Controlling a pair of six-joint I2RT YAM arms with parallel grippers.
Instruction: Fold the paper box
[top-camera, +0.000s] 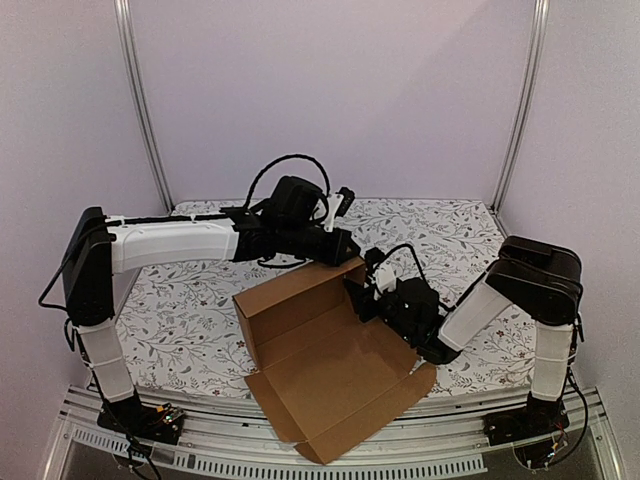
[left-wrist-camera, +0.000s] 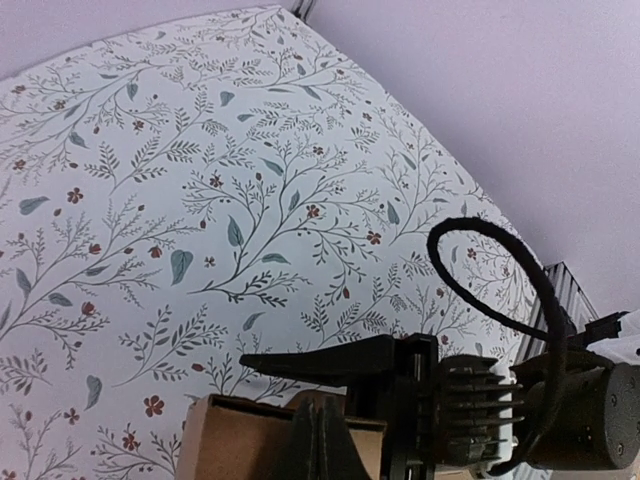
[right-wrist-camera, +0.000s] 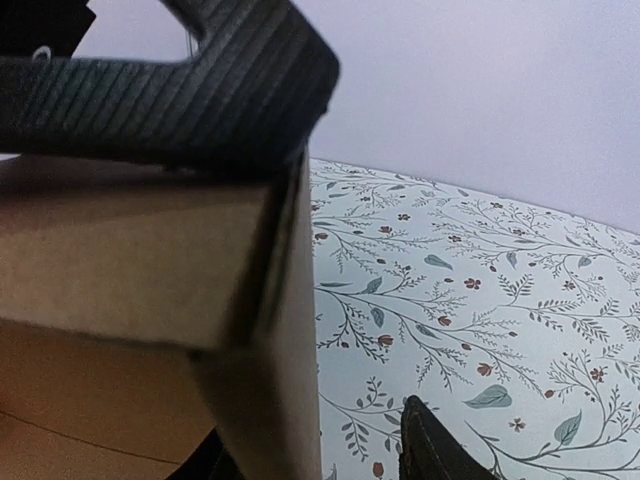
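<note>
The paper box (top-camera: 330, 350) sits half formed in the middle of the desk (top-camera: 190, 300), turned a little off square. Its back and left walls stand upright and its floor lies flat; its broad lid panel with side flaps lies open toward me, hanging past the near edge of the desk over the metal rail (top-camera: 250, 462). My left tool (top-camera: 348, 248) reaches across from the left and sits at the box's far right corner, fingers pressed together; whether cardboard is caught between them I cannot tell. In its wrist view the brown top edge of that wall shows at the bottom of the picture, just beside the black body of my right tool (top-camera: 362, 295). My right tool comes in from the right at the same corner, a little nearer to me, and its fingers (right-wrist-camera: 180, 90) are spread. The ribbed black part across the top edge of the cardboard is my left tool; both right fingers show only as dark tips low in the wrist view, well apart, with the box's upright corner between the two. A looped black cable (left-wrist-camera: 500, 280) arcs over my right tool; the desk wears a white cloth printed with leaves and small red flowers; plain lilac screens (top-camera: 330, 90) close it in.
</note>
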